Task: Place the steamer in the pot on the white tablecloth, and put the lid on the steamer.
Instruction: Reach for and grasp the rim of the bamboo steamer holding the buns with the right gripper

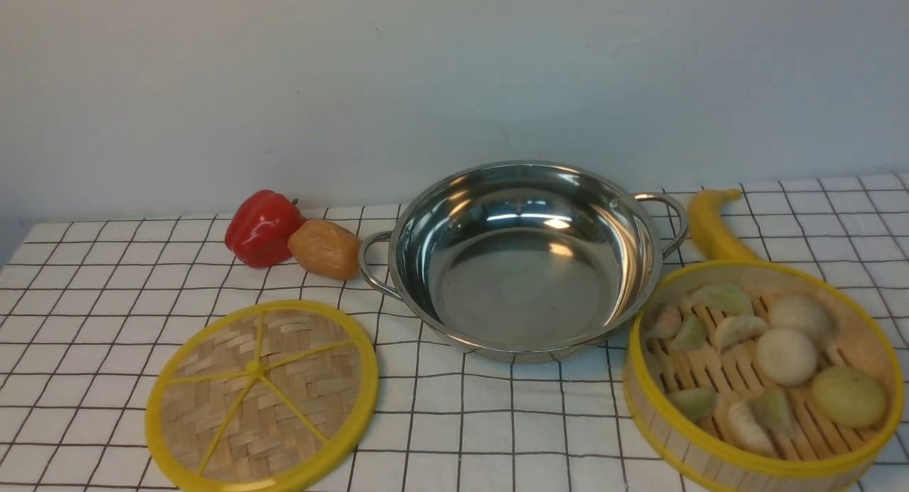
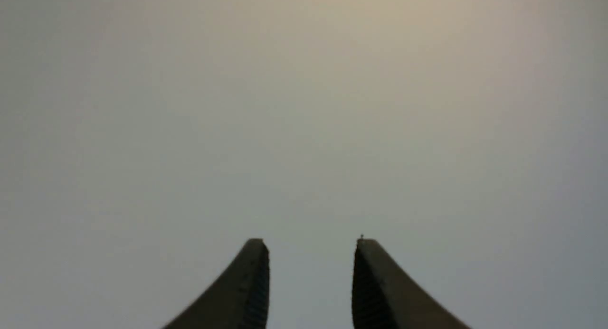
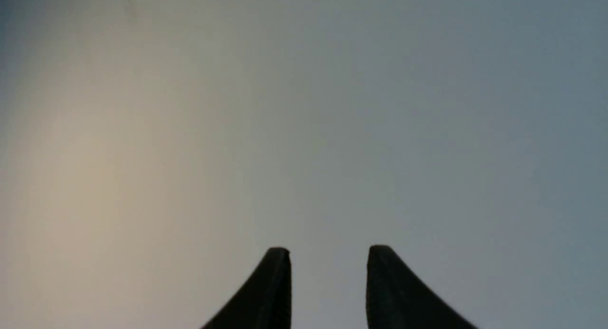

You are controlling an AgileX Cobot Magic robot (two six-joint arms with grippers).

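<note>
Nothing done yet — steamer (image 1: pixel 664 428) on the white tablecloth (image 1: pixel 106 286) just right of the empty pot (image 1: pixel 525 293), lid (image 1: pixel 261 396) flat front-left of it. Left hand (image 2: pixel 311 243) and right hand (image 3: pixel 327 250) both spread, empty — both placements remain.

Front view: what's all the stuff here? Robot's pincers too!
Pot: one, shiny silver, middle, empty.
Steamer: one, bamboo with yellow rims, front right.
Dumplings and buns: several, pale, inside steamer.
Lid: one, woven bamboo, yellow rim, front left.
Pepper: one, red, back left of pot.
Brown food: one, orange-brown, beside pepper.
Banana: one, yellow, behind steamer.
Tablecloth: one, white, black grid, under everything.
Left pincer: one, dark, wrist view only, open.
Right pincer: one, dark, wrist view only, open.
</note>
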